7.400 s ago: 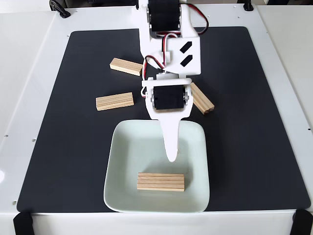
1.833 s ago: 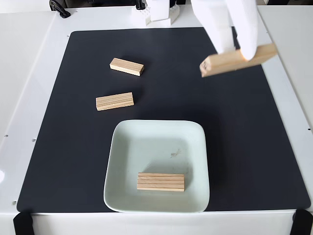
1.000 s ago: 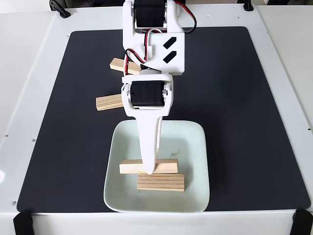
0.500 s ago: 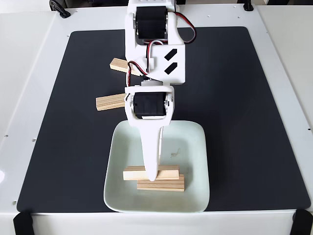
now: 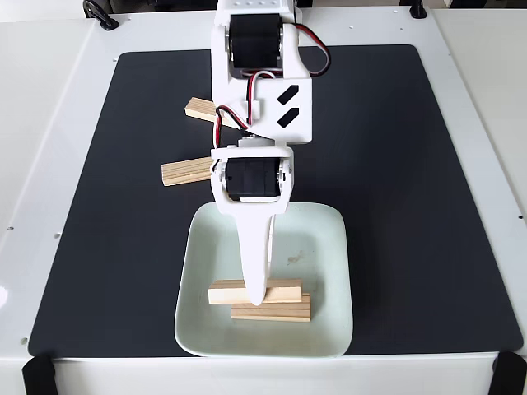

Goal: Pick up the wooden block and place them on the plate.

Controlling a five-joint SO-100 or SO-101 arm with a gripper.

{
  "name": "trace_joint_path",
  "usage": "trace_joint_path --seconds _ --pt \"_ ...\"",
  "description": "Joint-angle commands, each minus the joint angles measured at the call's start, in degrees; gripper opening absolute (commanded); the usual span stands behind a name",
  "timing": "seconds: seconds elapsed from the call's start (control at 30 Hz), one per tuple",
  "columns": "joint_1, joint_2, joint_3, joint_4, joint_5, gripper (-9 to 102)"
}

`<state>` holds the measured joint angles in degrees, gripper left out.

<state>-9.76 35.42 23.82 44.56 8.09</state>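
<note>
While the white arm reaches down from the top of the fixed view, its pincer (image 5: 257,298) is pressed on a wooden block (image 5: 284,291) over the near part of the plate (image 5: 329,247). That held block lies crosswise, sticking out to both sides of the pincer tip, and it sits right on top of, or just above, a second wooden block (image 5: 284,311) lying flat in the plate directly under the pincer; whether the two touch cannot be told. The upper one is shifted slightly left of the lower one.

Far behind the pincer and to its left, a third block (image 5: 186,172) rests on the black mat (image 5: 412,164), its right end hidden by the arm. Farther back still, also left of the pincer, a fourth block (image 5: 199,108) lies on the mat at a slight angle, partly covered by the arm's housing. A small smudge (image 5: 295,257) marks the plate floor just behind and right of the pincer. The mat lies on the white desk (image 5: 49,99).
</note>
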Motion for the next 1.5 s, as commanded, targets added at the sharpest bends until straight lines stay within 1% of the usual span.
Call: trace_joint_path --seconds 0.0,0.5,0.67,0.77,0.93,1.0,1.07,1.2,1.3,1.37,1.47 --pt "0.62 1.05 -2.11 -0.09 0.18 -1" --pt "1.67 -1.58 -2.99 -0.09 0.18 -1" --pt "1.76 -1.58 -2.99 -0.09 0.18 1" --pt "1.67 -1.58 -2.99 -0.09 0.18 10" --pt "1.41 -1.58 -2.99 -0.09 0.18 35" --pt "1.41 -1.58 -2.99 -0.09 0.18 41" --pt "1.23 -1.58 -2.99 -0.09 0.18 44" --pt "1.14 -1.05 -3.08 -0.09 0.18 44" --pt "1.05 2.81 -2.20 0.53 0.79 43" --pt "0.97 6.50 -1.32 1.49 0.97 36" --pt "0.18 13.45 0.97 4.31 0.97 17"
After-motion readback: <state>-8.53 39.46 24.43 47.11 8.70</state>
